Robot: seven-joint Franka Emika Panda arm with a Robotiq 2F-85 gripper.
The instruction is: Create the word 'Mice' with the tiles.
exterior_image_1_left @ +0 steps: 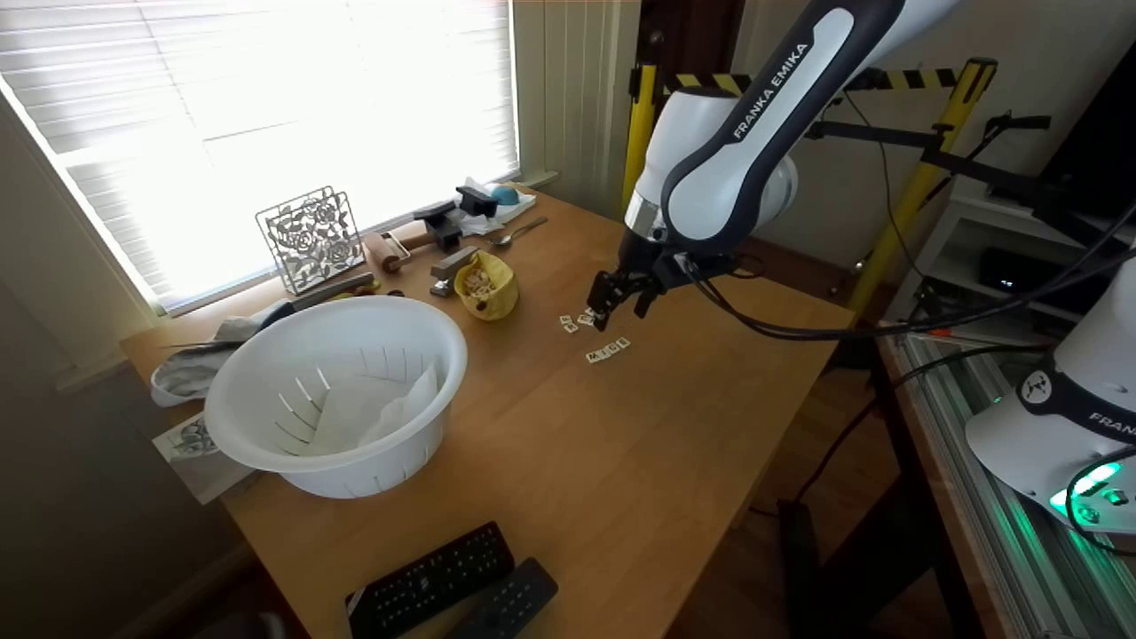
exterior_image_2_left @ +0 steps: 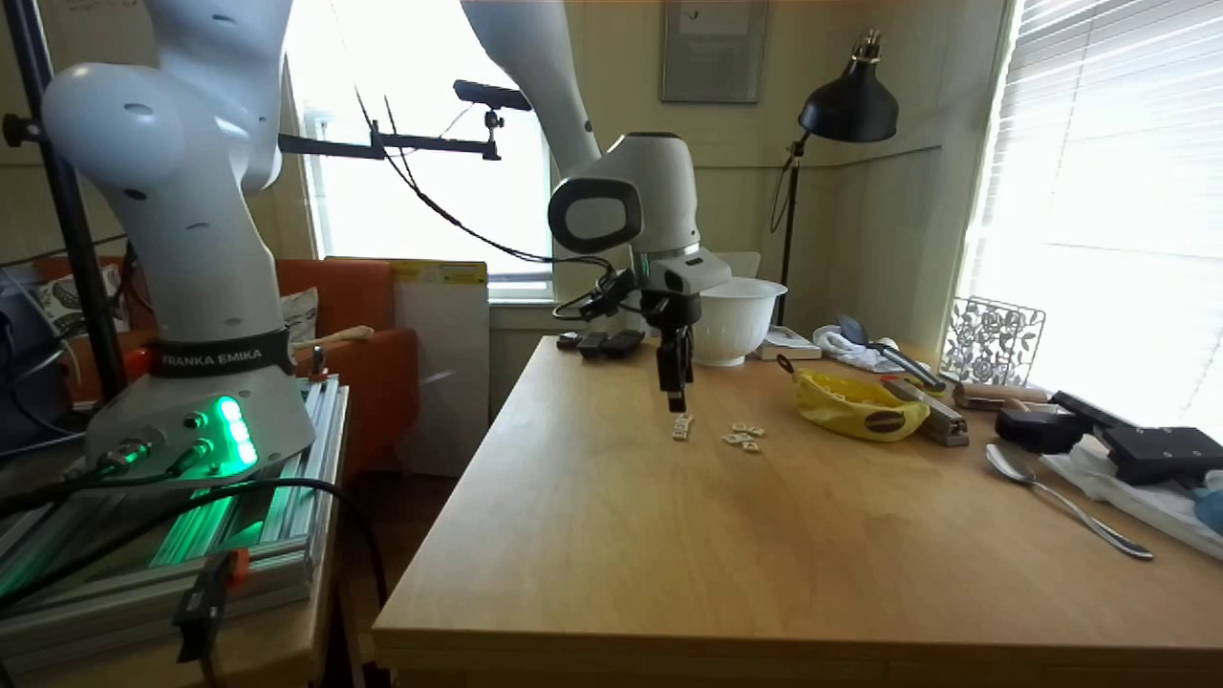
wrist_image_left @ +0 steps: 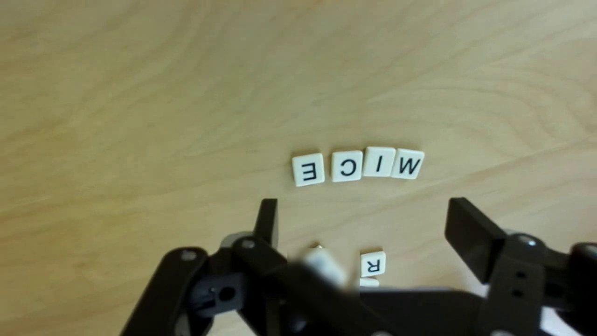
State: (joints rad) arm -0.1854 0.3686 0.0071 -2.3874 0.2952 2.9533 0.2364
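In the wrist view your gripper [wrist_image_left: 361, 225] partly hides one tile [wrist_image_left: 369, 282], and in an exterior view the tiles [exterior_image_2_left: 681, 428] are too small to read.

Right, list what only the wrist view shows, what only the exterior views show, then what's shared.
Only the wrist view: a readable R on a loose cream-white square tile.
Only the exterior views: floral metal rack, rounded yellow pouch, silver metal spoon.
Shared: a row of four cream-white square tiles; the black jaws, open in the wrist view.
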